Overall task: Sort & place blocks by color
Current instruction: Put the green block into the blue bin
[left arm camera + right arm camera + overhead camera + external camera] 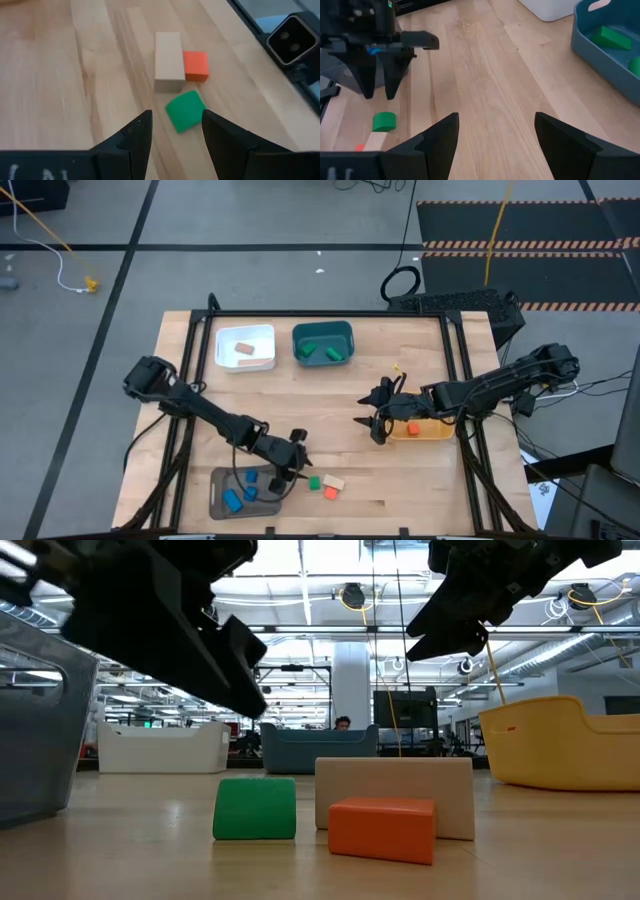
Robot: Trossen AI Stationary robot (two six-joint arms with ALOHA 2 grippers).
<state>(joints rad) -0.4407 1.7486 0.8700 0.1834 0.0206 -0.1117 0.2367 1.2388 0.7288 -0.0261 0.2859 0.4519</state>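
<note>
A green block (314, 482), a tan brick (334, 481) and an orange block (329, 493) lie close together on the table near its near edge. They also show in the low view as the green block (255, 808), tan brick (395, 795) and orange block (382, 828). My left gripper (293, 470) hovers open just left of them. In its wrist view the green block (184, 111) shows just ahead of the gap between the left gripper's (176, 116) fingertips, untouched. My right gripper (372, 428) is open and empty above bare table (495, 122), beside the yellow bin (425, 430).
The grey bin (240, 492) holds blue blocks, just left of the left gripper. An orange block lies in the yellow bin. The white bin (245, 347) holds a tan block and the teal bin (322, 343) holds green ones, both at the far edge. Bare wood lies mid-table.
</note>
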